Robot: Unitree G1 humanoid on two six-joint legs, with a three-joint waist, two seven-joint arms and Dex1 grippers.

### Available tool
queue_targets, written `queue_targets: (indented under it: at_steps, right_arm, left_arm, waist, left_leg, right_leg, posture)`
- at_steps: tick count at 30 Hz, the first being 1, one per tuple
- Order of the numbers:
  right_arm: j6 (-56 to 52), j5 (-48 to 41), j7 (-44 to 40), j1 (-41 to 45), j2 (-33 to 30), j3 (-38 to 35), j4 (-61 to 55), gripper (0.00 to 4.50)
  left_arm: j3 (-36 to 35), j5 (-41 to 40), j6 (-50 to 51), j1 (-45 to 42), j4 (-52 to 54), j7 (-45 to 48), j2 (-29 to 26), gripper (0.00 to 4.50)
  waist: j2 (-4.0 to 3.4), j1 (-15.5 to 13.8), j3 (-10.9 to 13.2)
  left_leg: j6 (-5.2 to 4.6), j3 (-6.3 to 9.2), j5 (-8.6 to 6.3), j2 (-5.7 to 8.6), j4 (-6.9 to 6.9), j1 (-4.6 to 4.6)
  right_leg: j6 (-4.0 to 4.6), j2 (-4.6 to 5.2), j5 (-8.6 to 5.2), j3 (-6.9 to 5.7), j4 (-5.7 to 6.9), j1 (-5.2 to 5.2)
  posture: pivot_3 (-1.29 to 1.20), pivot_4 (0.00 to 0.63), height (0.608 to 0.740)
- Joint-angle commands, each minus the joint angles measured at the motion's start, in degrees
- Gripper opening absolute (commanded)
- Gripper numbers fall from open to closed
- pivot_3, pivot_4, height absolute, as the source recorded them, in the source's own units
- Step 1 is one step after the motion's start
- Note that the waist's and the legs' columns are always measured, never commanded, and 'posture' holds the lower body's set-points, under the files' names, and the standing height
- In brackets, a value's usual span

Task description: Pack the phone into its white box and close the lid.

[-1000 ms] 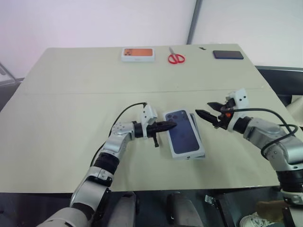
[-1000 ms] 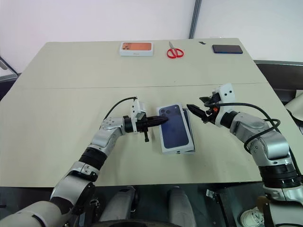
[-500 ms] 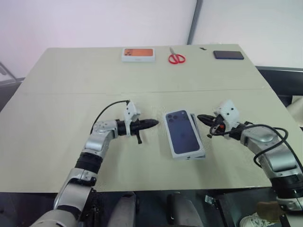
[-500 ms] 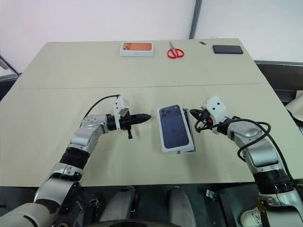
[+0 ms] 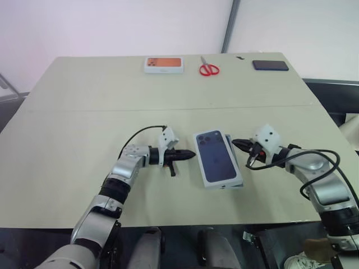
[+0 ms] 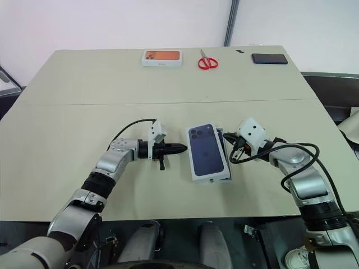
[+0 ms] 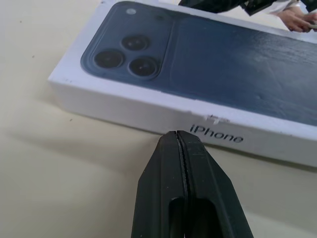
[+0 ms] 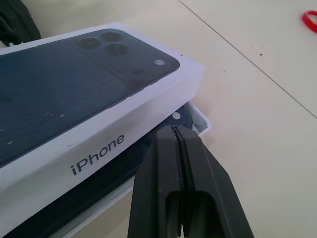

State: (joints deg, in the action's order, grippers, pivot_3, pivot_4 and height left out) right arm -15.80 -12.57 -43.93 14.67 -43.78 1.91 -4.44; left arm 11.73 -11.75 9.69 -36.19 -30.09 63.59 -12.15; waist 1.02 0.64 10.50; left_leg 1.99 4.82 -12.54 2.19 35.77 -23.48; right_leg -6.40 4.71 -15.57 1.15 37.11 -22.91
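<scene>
Left gripper [image 5: 189, 153], pinched empty, points at the left wall of the lid [image 5: 217, 157], which sits skewed over the white box [image 8: 200, 122] mid-table; right gripper [image 5: 238, 143], also pinched empty, flanks it. Light, stiff cardboard: nudge the walls, not the slick top

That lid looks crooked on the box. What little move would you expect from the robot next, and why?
Probably a gentle push with the shut left hand against the lid, steadied by the shut right hand on the opposite side. The lid sits askew, leaving the white box and the phone exposed on the right, so it must be squared up before pressing down.
</scene>
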Motion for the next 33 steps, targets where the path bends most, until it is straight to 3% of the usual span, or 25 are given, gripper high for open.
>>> queue_targets:
  at_steps: [1,33]
  right_arm:
    - [1.24,0.06,-0.92,-0.99,-0.03,-1.32,-2.19,0.05]
    - [3.54,4.01,-2.67,-4.39,-0.32,-2.87,-2.12,0.05]
  left_arm:
    - [-0.21,0.13,-1.22,-1.53,0.26,-0.20,0.81,0.00]
    - [-0.10,1.12,-2.56,-4.76,-0.91,-1.32,4.36,0.00]
  waist:
    - [0.00,0.00,0.00]
    - [0.00,-0.02,0.00]
  left_leg:
    - [0.00,0.00,0.00,0.00,0.00,0.00]
    - [0.00,0.00,0.00,0.02,0.10,0.00]
  right_leg:
    - [0.00,0.00,0.00,0.00,0.00,0.00]
    - [0.00,0.00,0.00,-0.01,0.03,0.05]
  posture:
    - [0.00,0.150,0.740]
    - [0.00,0.150,0.740]
